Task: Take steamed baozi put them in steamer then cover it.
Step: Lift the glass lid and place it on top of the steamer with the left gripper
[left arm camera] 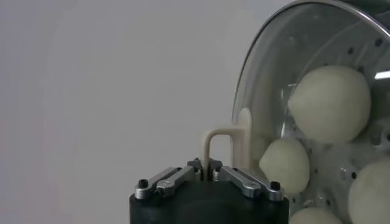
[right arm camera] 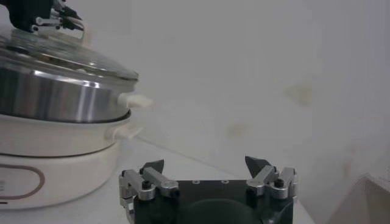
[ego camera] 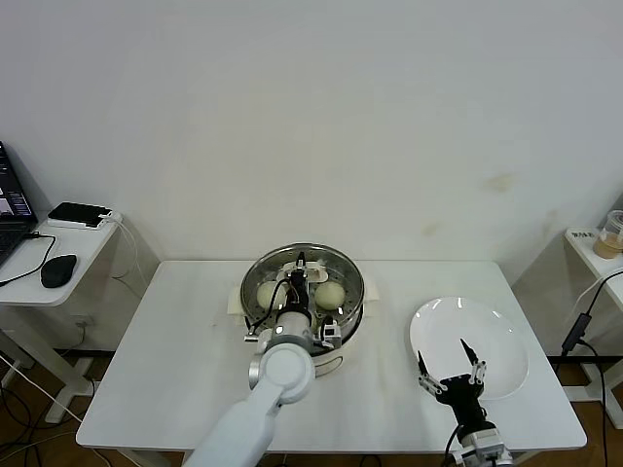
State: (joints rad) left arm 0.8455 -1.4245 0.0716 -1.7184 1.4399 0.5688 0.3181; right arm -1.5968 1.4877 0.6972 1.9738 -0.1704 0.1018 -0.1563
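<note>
Over the steamer (ego camera: 343, 313), which sits at the middle of the table (ego camera: 165, 370), the left gripper (left arm camera: 206, 173) has its fingers pinched shut on the cream bar handle (left arm camera: 226, 146) of the cover (ego camera: 336, 265). The glass lid looks seated on the pot's rim, or very nearly so; the right wrist view shows it lying level on the steel wall with no clear gap.

The main risk, as I judge it, lies in the release. If the fingers part while the lid is still slightly off its seat, it could drop, rattle or settle crooked on the rim. If the arm lifts away before the fingers have fully let go, the handle could catch and drag the lid sideways off the pot. A push downward would only load the glass against the metal.

Inside the steamer, the steamed baozi (ego camera: 332, 293) rest on the perforated tray. Four pale buns show through the glass in the left wrist view; two are plain from the head view, the others being hidden under the arm.

To the right of the steamer lies a white plate (ego camera: 506, 336) with nothing on it. Over its near edge, well apart from the steamer, the right gripper (ego camera: 452, 362) hangs idle with its fingers spread wide and nothing between them.
</note>
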